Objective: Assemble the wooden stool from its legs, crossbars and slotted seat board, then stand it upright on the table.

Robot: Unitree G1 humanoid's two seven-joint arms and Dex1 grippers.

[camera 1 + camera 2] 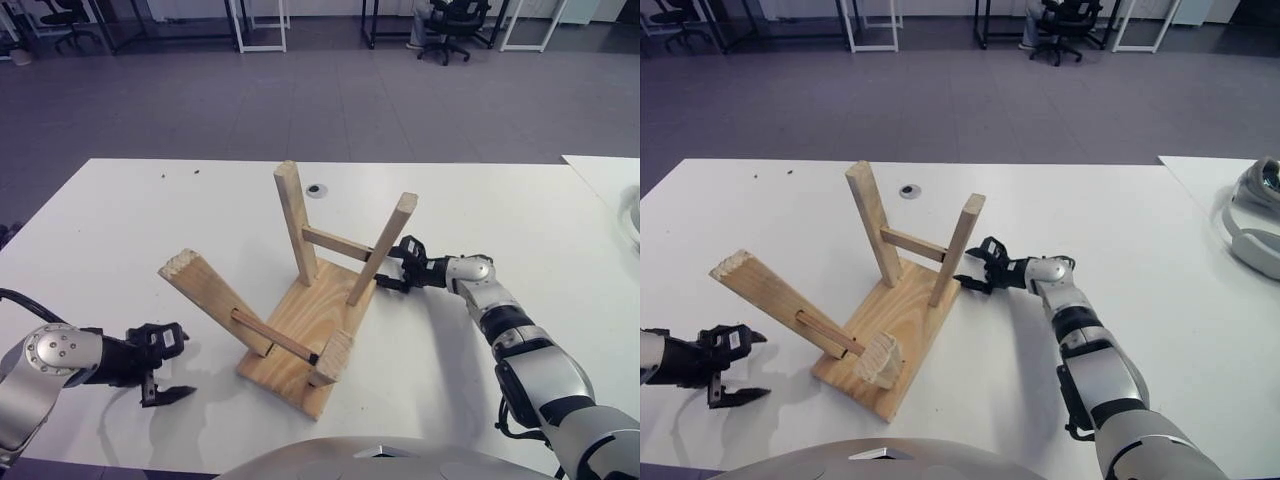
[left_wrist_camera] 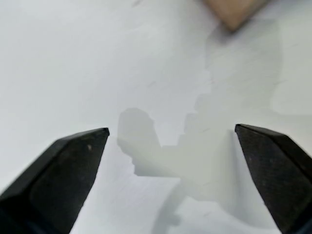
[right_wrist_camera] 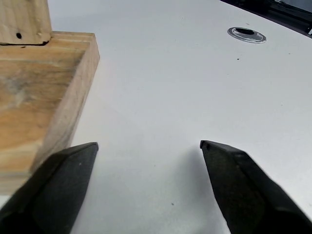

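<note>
Jaws of left gripper (image 1: 183, 363) and right gripper (image 1: 384, 271) stand apart, empty. Right gripper sits just beside the far-right leg (image 1: 392, 228) of the inverted stool (image 1: 300, 318); left gripper lies near-left, apart.

The left arm (image 1: 45, 365) and the right arm (image 1: 525, 355) are silver-grey rounded shells with black joints. The left arm has a round cap with small screws and a black cable (image 1: 20, 300) beside it. The left claw (image 1: 188, 366) and the right claw (image 1: 385, 273) are black with pointed wedge fingers.
</note>
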